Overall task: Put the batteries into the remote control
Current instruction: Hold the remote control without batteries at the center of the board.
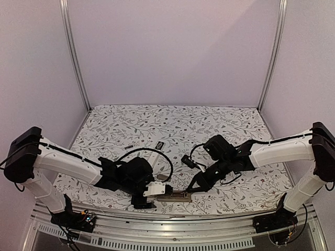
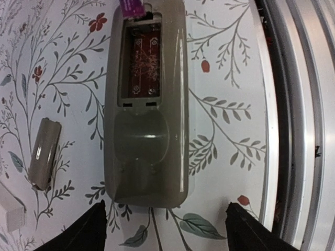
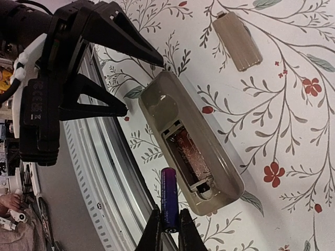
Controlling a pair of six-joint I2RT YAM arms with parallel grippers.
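The grey remote control (image 2: pixel 146 136) lies back-up near the table's front edge, its battery compartment (image 2: pixel 142 63) uncovered and empty. My left gripper (image 2: pixel 167 230) is open, its fingertips (image 2: pixel 94 230) set either side of the remote's near end without touching it. My right gripper (image 3: pixel 169 230) is shut on a purple battery (image 3: pixel 169 201), held just above the remote's (image 3: pixel 191 141) open end. From above, the two grippers (image 1: pixel 163 194) (image 1: pixel 189 191) meet at the remote (image 1: pixel 177 197).
The grey battery cover (image 2: pixel 44 151) (image 3: pixel 238 39) lies loose on the floral cloth beside the remote. A metal rail (image 2: pixel 298 125) runs along the table's front edge close by. A small dark piece (image 1: pixel 159 145) lies mid-table.
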